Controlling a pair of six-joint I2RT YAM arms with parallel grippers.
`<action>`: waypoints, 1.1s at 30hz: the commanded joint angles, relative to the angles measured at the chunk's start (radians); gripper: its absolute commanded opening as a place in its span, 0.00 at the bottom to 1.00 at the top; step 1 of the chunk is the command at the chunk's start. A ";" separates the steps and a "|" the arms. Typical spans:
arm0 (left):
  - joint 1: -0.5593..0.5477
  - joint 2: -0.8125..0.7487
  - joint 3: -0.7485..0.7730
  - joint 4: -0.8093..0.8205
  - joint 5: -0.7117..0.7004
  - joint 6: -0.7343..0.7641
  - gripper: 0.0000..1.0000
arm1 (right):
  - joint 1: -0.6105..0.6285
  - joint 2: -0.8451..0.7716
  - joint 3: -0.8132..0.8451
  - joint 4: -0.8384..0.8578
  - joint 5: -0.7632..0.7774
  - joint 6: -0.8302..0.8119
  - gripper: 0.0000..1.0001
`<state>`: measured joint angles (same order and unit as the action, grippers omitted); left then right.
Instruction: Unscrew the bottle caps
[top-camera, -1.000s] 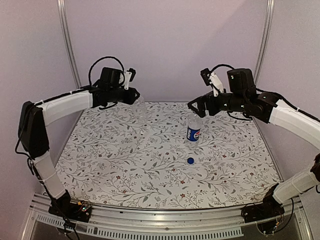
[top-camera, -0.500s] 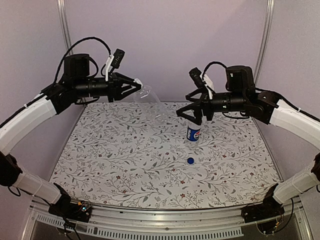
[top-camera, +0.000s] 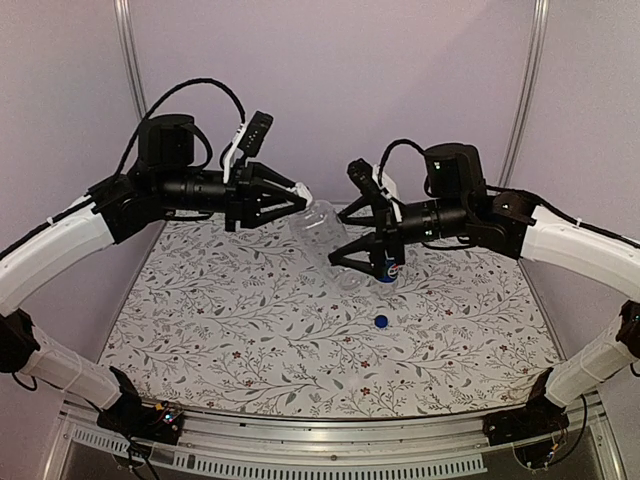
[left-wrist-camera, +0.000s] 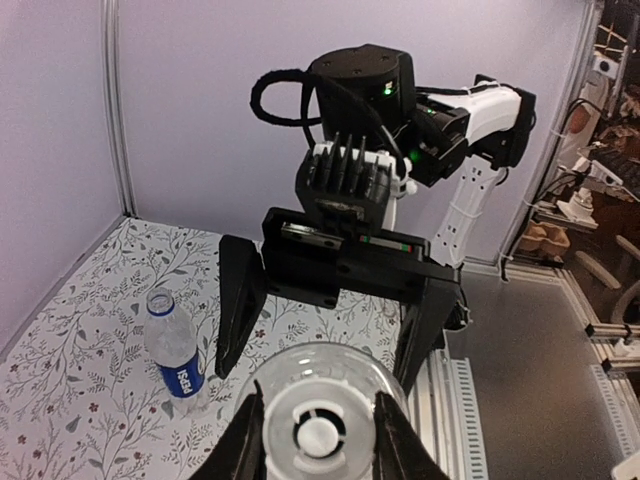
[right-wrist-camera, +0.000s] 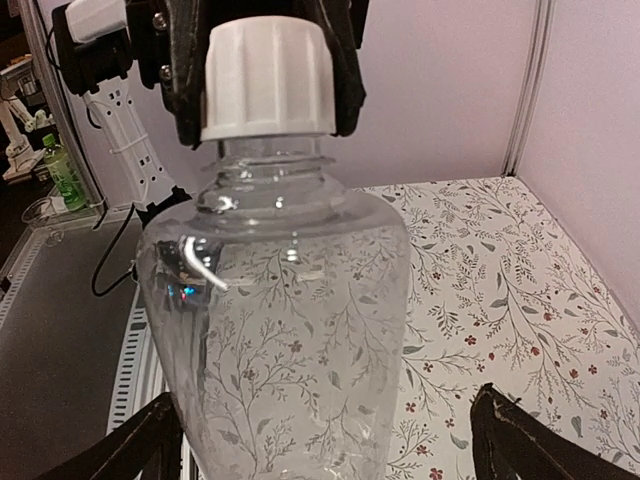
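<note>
My left gripper (top-camera: 298, 195) is shut on the white cap (right-wrist-camera: 270, 75) of the plain clear bottle (top-camera: 328, 230) and holds it tilted in the air, base pointing right and down. In the left wrist view the cap (left-wrist-camera: 316, 432) sits between my fingers (left-wrist-camera: 246, 440). My right gripper (top-camera: 340, 240) is open, its jaws standing either side of the bottle's body (right-wrist-camera: 290, 330) without closing on it. The Pepsi bottle (top-camera: 388, 268) stands uncapped on the table, also in the left wrist view (left-wrist-camera: 178, 352). The blue cap (top-camera: 381, 321) lies on the table in front of it.
The floral tablecloth (top-camera: 230, 320) covers the table, with purple walls on three sides. A metal rail (top-camera: 330, 435) runs along the near edge. Both arms meet above the table's centre back.
My left gripper lifted the plain bottle off the table, tilted it and carried it right toward the centre. My right gripper moved left to straddle the bottle's body.
</note>
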<state>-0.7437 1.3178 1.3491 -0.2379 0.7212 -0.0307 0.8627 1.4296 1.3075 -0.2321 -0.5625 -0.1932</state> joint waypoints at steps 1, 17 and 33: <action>-0.031 0.020 0.003 0.033 -0.012 -0.014 0.12 | 0.018 0.026 -0.043 0.076 -0.030 0.012 0.95; -0.050 0.038 -0.017 0.082 -0.035 -0.048 0.09 | 0.019 0.052 -0.088 0.161 -0.083 0.051 0.87; -0.050 0.055 -0.036 0.095 -0.033 -0.051 0.14 | 0.020 0.030 -0.146 0.260 -0.102 0.058 0.55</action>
<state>-0.7788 1.3563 1.3262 -0.1772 0.6781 -0.0723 0.8761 1.4769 1.1950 -0.0620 -0.6395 -0.1448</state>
